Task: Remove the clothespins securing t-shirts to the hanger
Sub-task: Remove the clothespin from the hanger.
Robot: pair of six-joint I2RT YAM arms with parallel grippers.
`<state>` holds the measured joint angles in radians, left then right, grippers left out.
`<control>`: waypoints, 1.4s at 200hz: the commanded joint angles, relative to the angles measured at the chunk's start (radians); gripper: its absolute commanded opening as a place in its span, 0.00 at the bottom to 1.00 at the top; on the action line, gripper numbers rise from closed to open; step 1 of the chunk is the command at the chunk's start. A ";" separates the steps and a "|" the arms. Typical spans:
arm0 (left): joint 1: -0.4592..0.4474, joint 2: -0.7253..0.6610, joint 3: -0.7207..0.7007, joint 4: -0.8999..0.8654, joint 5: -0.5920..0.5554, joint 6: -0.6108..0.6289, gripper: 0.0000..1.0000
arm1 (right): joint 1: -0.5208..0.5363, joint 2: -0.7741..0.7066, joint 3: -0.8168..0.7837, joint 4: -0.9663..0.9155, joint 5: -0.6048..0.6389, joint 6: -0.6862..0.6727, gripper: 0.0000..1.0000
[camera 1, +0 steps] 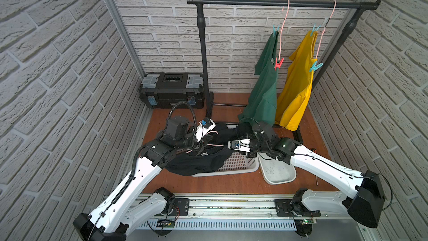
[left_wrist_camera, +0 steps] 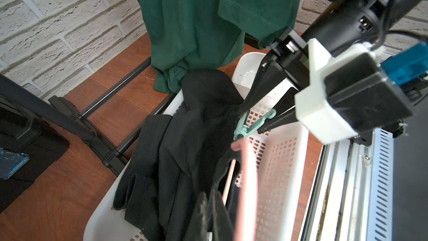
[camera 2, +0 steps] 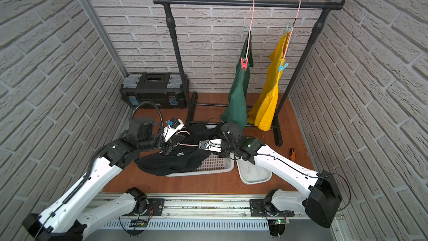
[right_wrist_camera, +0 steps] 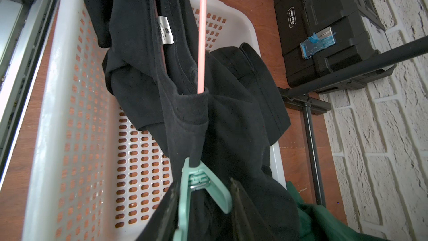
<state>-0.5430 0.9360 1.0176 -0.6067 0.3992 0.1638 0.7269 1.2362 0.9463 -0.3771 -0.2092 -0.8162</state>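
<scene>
The black t-shirt [right_wrist_camera: 231, 112] droops over the white basket [right_wrist_camera: 46, 135], hung from a pink hanger [right_wrist_camera: 202, 31]. A teal clothespin [right_wrist_camera: 196, 182] pinches its cloth to the hanger's end. My right gripper [right_wrist_camera: 203, 183] brackets that clothespin's two handles, with a finger against each. My left gripper [left_wrist_camera: 209, 195] is shut on the pink hanger's [left_wrist_camera: 245, 182] thin wire by the collar. The green t-shirt [camera 1: 264, 84] hangs on the rack with a teal clothespin [camera 1: 275, 30] and a red one [camera 1: 278, 63]. Beside it, the yellow t-shirt [camera 1: 296, 84] carries two teal clothespins [camera 1: 314, 29] [camera 1: 315, 66].
The black rack's rail [camera 1: 278, 3] spans the back, and its feet reach onto the floor behind the basket. A black toolbox [camera 1: 172, 89] sits at the back left. A white bin [camera 1: 278, 172] stands right of the basket. An orange-handled screwdriver [camera 2: 292, 154] lies at the right.
</scene>
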 commanded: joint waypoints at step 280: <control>0.009 -0.002 -0.040 0.050 -0.076 0.003 0.00 | 0.020 -0.454 -0.287 0.091 0.339 0.285 0.03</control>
<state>-0.5430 0.9352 0.9916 -0.5877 0.3580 0.1600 0.7418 0.8192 0.6762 -0.2363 0.0410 -0.6022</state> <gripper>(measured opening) 0.072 0.146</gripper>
